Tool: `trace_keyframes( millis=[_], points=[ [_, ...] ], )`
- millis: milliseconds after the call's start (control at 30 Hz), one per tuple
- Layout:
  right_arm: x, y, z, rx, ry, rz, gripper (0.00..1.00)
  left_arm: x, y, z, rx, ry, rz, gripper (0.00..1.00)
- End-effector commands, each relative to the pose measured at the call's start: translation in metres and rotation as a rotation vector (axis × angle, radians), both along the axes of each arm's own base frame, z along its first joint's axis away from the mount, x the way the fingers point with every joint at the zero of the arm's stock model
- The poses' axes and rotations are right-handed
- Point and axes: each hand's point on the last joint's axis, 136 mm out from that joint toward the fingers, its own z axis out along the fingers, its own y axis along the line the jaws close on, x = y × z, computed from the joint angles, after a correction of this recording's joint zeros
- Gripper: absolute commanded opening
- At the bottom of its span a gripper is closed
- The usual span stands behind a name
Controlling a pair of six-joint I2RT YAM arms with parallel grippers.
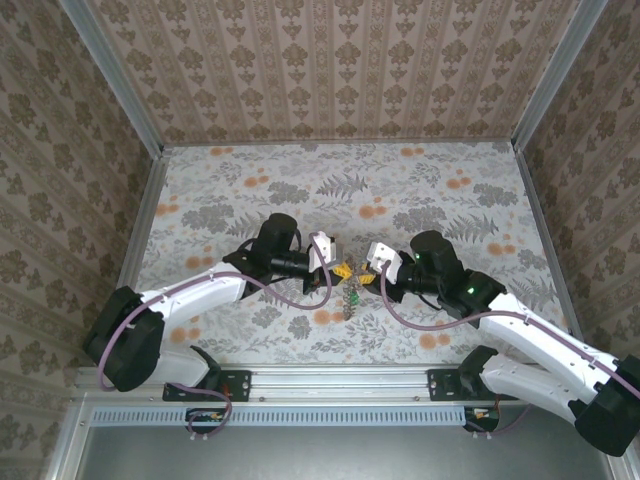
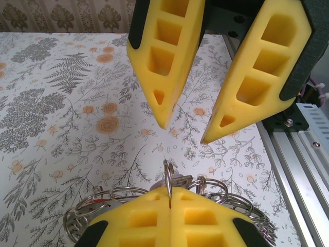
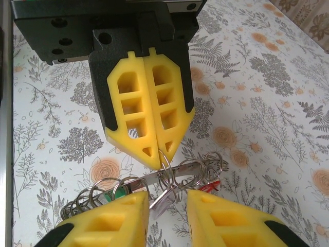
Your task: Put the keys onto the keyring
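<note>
The left gripper [image 2: 169, 198] was clamped on a thin wire keyring [image 2: 168, 172] at bottom centre, while the right gripper [image 3: 167, 198] waited with fingers apart, holding nothing. The keys [image 3: 151, 177] beside it looked light, stiff and slippery, best pinched flat across a head.

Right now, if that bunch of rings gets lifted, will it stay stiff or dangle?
Probably dangle: the bunch of rings is many linked wire loops, not one piece. The thin ring pinched in the left jaws looks like smooth metal, so it might slip.
</note>
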Motion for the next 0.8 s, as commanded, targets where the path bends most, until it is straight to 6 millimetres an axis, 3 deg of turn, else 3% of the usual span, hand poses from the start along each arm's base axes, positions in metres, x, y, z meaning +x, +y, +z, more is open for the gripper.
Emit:
trace_keyframes(
  millis=[0, 367, 567, 767],
  points=[
    [0.0, -0.003, 0.006, -0.021, -0.029, 0.003, 0.26, -0.003, -0.002, 0.026, -0.055, -0.074, -0.024, 0.0],
    [-0.004, -0.015, 0.004, -0.072, -0.072, 0.015, 0.24, 0.002, -0.004, 0.025, -0.083, -0.077, 0.005, 0.0],
    [-0.01, 0.003, 0.008, -0.016, -0.035, 0.102, 0.24, 0.001, -0.004, 0.028, -0.088, -0.084, 0.002, 0.0],
    [-0.003, 0.017, 0.015, 0.028, -0.041, 0.129, 0.24, 0.002, -0.004, 0.027, -0.085, -0.078, 0.004, 0.0]
  ],
)
